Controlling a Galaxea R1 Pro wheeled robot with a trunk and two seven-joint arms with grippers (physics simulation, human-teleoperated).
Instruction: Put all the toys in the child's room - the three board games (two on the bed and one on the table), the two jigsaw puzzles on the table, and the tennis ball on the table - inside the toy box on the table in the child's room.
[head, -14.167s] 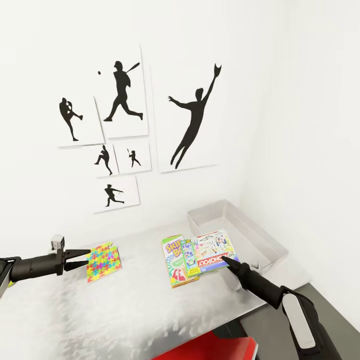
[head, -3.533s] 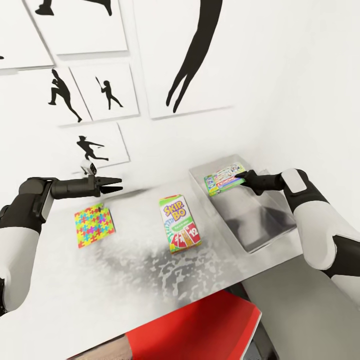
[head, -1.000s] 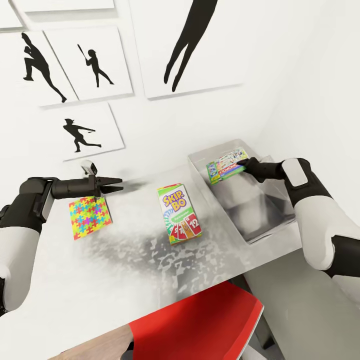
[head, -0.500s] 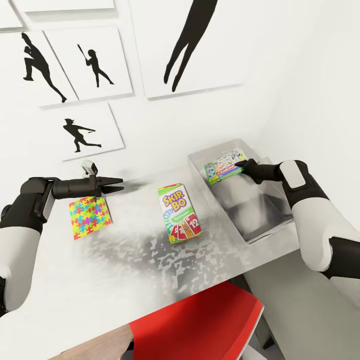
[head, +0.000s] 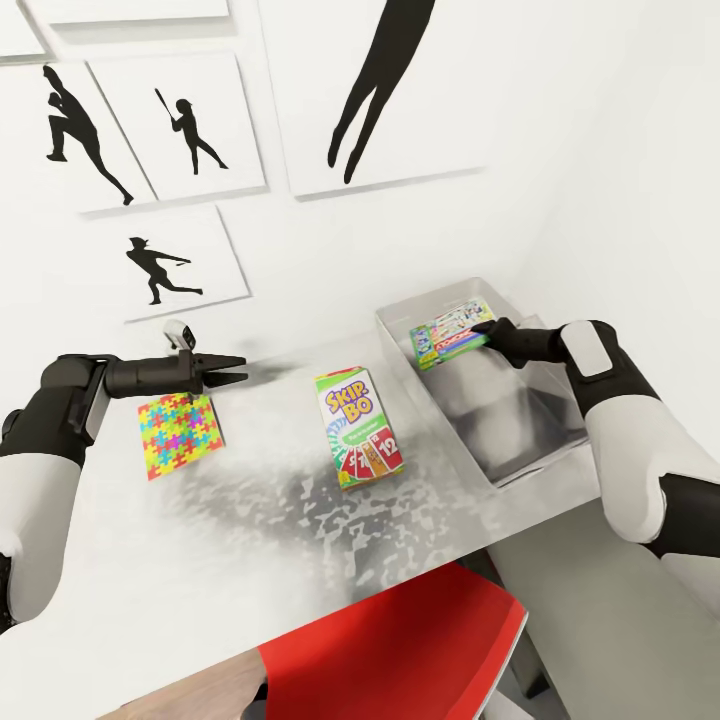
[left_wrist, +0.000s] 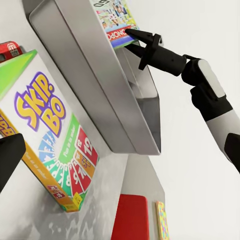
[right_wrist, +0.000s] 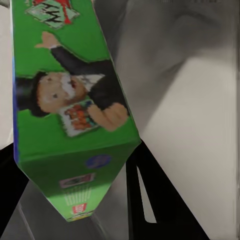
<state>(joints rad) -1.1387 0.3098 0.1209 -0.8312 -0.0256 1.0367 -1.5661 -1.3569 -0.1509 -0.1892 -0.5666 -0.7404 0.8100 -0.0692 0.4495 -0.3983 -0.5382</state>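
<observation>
My right gripper (head: 482, 330) is shut on a green Monopoly board game (head: 448, 338), holding it tilted over the far end of the grey toy box (head: 520, 455). In the right wrist view the game (right_wrist: 70, 115) sits between black fingers (right_wrist: 142, 200), above the box's floor (right_wrist: 200, 125). A Skip-Bo board game (head: 358, 428) lies flat mid-table. My left gripper (head: 238, 370) hovers open and empty above the far edge of a jigsaw puzzle (head: 180, 432). The left wrist view shows Skip-Bo (left_wrist: 50, 145), the toy box wall (left_wrist: 100, 75) and the held game (left_wrist: 115, 20).
The pale table (head: 250, 560) runs along a white wall hung with baseball silhouette pictures (head: 180, 260). A red chair (head: 400, 650) stands at the table's near edge. The toy box sits against the right-hand corner wall.
Since the earliest frame the right gripper has lifted the Monopoly game off the Skip-Bo box and carried it over the toy box. In the last second it edged slightly left. The camera has shifted.
</observation>
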